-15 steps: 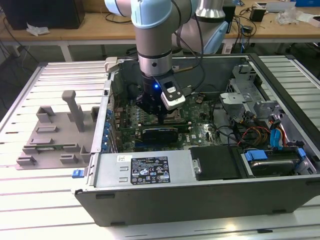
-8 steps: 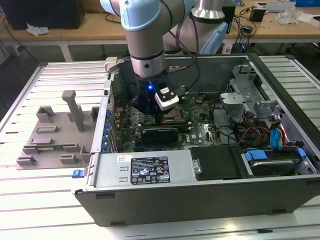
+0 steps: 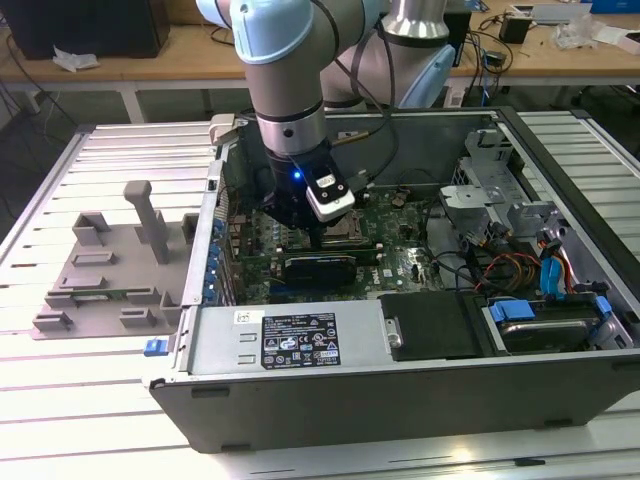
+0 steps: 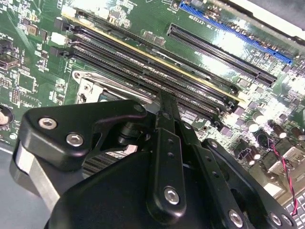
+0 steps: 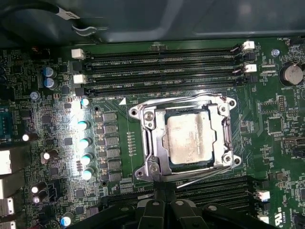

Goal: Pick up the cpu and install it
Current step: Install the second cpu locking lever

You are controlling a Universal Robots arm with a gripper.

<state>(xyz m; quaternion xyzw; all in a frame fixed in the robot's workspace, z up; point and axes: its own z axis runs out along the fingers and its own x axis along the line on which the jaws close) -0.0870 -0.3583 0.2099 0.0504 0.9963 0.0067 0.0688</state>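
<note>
The cpu (image 5: 188,138), a small silver-grey square, lies flat inside the metal-rimmed socket frame (image 5: 148,138) on the green motherboard. My gripper (image 5: 160,188) hangs low over the board at the socket's edge, beside the memory slots, not over the chip. Its black fingers (image 4: 165,124) are pressed together, shut, with nothing visible between them. In the exterior view the arm reaches down into the open computer case and the gripper (image 3: 300,225) sits just to the exterior view's left of the socket (image 3: 347,236).
Memory slots (image 5: 162,62) run along both sides of the socket. The case walls (image 3: 400,370), a drive cage (image 3: 490,190) and cable bundles (image 3: 500,270) hem in the board. A grey plastic tray (image 3: 100,270) with upright posts stands outside the case at the exterior view's left.
</note>
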